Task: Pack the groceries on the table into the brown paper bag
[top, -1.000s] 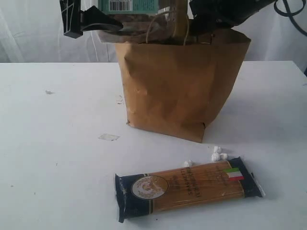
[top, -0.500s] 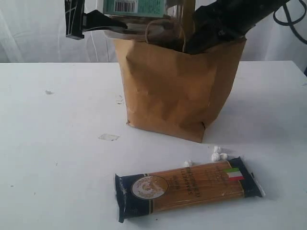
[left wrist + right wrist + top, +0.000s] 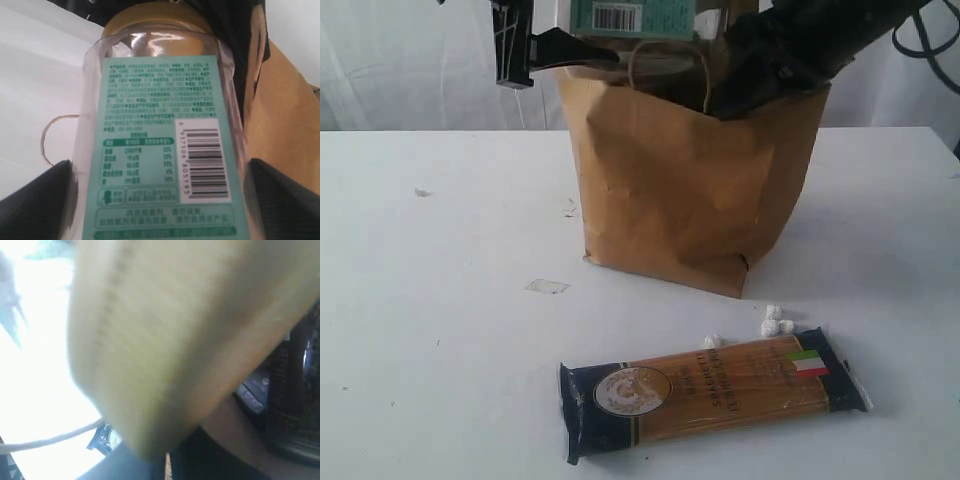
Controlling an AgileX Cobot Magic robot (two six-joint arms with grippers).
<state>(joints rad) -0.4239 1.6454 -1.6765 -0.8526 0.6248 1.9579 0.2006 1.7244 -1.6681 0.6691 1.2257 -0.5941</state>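
Note:
A gold-lidded clear jar (image 3: 620,15) with a teal label hangs over the mouth of the brown paper bag (image 3: 680,180). My left gripper (image 3: 610,35) is shut on it. In the left wrist view the jar (image 3: 165,150) fills the space between the dark fingers (image 3: 45,200), gold lid pointing away, bag (image 3: 290,110) beside it. My right gripper (image 3: 760,75) sits at the bag's right rim, shut on the paper. In the right wrist view the blurred bag wall (image 3: 175,330) runs into the right gripper (image 3: 167,465). The spaghetti pack (image 3: 710,392) lies flat on the table (image 3: 440,300) in front of the bag.
A few tiny white pellets (image 3: 775,320) lie between the bag and the spaghetti pack. A thin cord handle (image 3: 665,60) loops above the bag's front rim. A small scuff (image 3: 547,287) marks the tabletop left of the bag.
My left gripper has carried the jar to the right, further over the bag's mouth. The right gripper has stayed at the rim. The spaghetti pack has not moved.

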